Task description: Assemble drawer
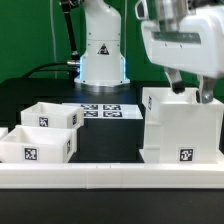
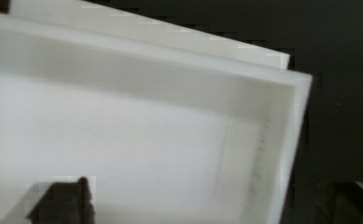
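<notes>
Drawer case stands upright on tabletop, exterior view's right, near side. Two drawer boxes sit at left. Arm reaches from above, wrist approx vertical. Gripper has fingers spread wide astride case's top wall, prob. releasing it.

Bright, glary whites; wrist view somewhat blurred.
</notes>
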Available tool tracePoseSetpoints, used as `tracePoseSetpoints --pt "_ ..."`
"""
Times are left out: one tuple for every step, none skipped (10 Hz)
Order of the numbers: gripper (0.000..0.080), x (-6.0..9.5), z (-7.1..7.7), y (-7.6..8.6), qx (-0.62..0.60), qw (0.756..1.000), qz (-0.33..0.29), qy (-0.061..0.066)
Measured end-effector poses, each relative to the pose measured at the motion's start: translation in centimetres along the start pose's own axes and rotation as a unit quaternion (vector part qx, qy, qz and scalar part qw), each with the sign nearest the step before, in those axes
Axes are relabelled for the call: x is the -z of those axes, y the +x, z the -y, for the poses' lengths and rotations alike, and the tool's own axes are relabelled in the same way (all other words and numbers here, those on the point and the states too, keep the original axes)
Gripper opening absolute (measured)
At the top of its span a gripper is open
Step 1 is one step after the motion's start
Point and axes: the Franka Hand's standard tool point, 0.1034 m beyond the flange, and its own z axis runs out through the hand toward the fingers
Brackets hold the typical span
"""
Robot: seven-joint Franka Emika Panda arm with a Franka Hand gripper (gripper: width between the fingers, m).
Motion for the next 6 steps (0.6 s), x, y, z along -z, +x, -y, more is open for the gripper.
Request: tracePoseSetpoints --pt "0.0642 1.1 -0.8 0.1 0.038 0.999 0.003 -0.007" --pt "0.0648 2.0 -1.4 0.4 0.080 0.997 0.002 -0.009" --pt "0.0648 2.4 -2.1 0.8 0.141 0.990 -0.003 -0.011" --pt "0.0649 2.4 -3.0 1.2 0.181 0.983 -0.006 -0.012" --pt "0.0649 2.2 -3.2 1.2 0.183 0.983 -0.005 -0.013" --pt "0.0649 2.2 -3.1 1.2 0.184 0.983 -0.005 -0.013"
